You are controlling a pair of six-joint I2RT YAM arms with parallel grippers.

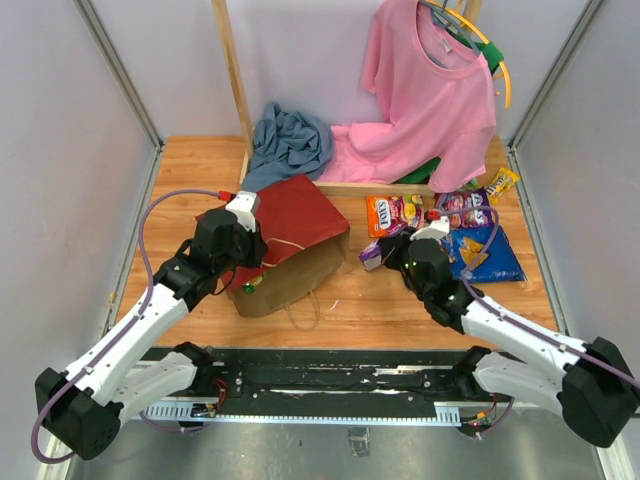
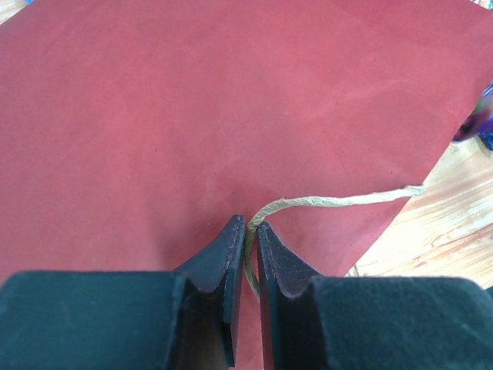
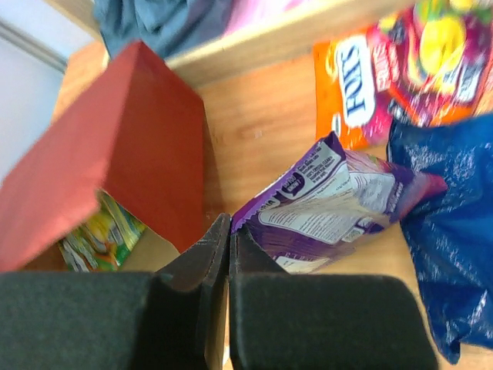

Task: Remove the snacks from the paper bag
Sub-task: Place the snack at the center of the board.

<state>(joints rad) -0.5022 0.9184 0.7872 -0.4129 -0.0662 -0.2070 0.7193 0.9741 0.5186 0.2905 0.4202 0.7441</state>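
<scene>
Top external, wooden table (image 1: 200, 165), left gripper (image 2: 248, 225) pinching twine handle (image 2: 331, 201), right gripper (image 3: 229, 223) closed.

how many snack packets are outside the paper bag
5: purple packet at the right jaws, orange packet behind it, second purple packet further right, yellow packet by the shirt, blue chip bag. A green packet shows inside the paper bag; more may hide.

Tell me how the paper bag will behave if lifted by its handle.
The paper bag lies on its side with the left gripper pinching its thin twine handle, so it would probably swing and tilt. Its paper walls look thin, likely to sag. Only a green-yellow packet shows inside, so probably light.
</scene>
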